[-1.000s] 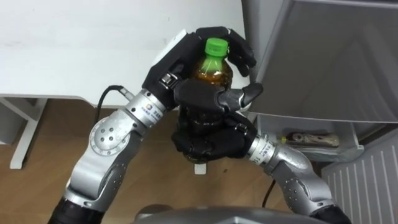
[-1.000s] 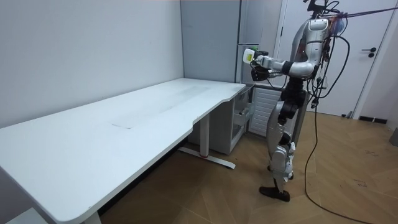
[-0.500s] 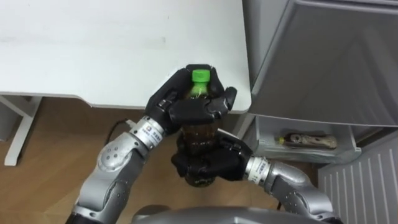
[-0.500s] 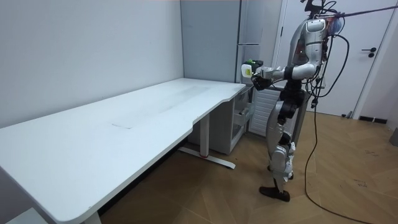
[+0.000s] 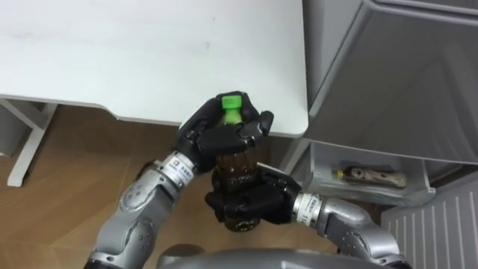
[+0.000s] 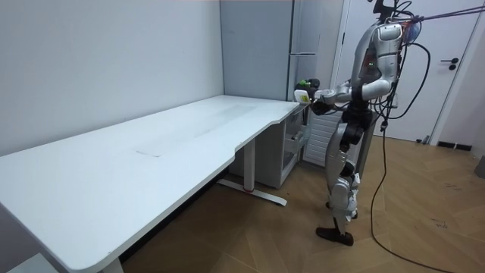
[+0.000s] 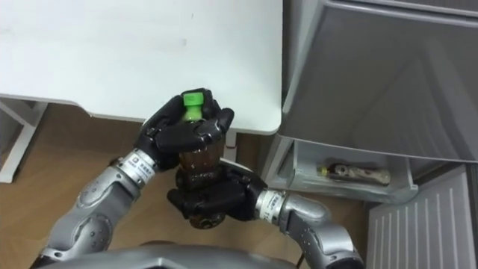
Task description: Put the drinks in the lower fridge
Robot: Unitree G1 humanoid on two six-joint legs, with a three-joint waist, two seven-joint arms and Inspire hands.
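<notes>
While both hands close on it, one drink bottle with brown liquid and one green cap stands upright near the middle of the left eye view, over the wooden floor and just off the corner of the white table. The left hand comes in from 7 o'clock and has its fingers curled round the bottle's neck and shoulder, just under the cap. The right hand comes in from 4 o'clock and is wrapped round the bottle's lower half, so the two hands sit one above the other with some of the bottle showing between them. One table fills the view from 9 to 12 o'clock of the bottle. One grey fridge stands at 2 o'clock, beside the table's corner. At 3 o'clock of the bottle, under the grey front, is one pale tray with a single long object lying flat in it; its kind cannot be told. From the room view the robot stands upright on the floor between table and fridge, holding the bottle out before its chest.
</notes>
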